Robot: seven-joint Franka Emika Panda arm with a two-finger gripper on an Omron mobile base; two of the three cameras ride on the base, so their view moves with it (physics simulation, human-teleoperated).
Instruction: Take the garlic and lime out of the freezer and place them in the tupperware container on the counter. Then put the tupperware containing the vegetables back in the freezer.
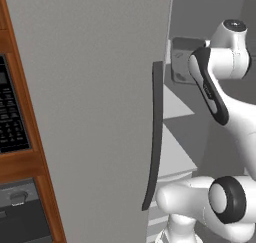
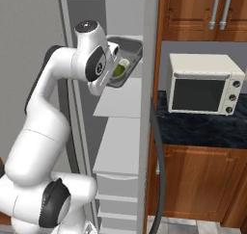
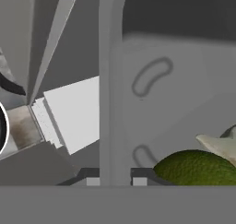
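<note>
Inside the open freezer (image 2: 120,146), my gripper (image 2: 115,58) is shut on the near wall of the tupperware container (image 2: 130,52) and holds it tilted above a pale shelf (image 2: 119,100). The dark-green lime (image 2: 119,71) and the off-white garlic (image 2: 125,63) lie together in the tub. In the hand view the tub's rim (image 3: 110,103) runs up from between my fingertips (image 3: 93,181), with my gripper (image 3: 116,181) clamped on it; the lime (image 3: 198,168) and the garlic (image 3: 220,144) rest at the lower right. The left base view shows the tub (image 1: 182,62) past the door's edge.
The grey freezer door (image 1: 90,112) with its long dark handle (image 1: 156,132) stands open on my left. A cream oven (image 2: 202,84) sits on the dark counter (image 2: 202,127) to the right, over wooden cabinets (image 2: 198,185). The black microwave keypad (image 1: 10,112) is at far left.
</note>
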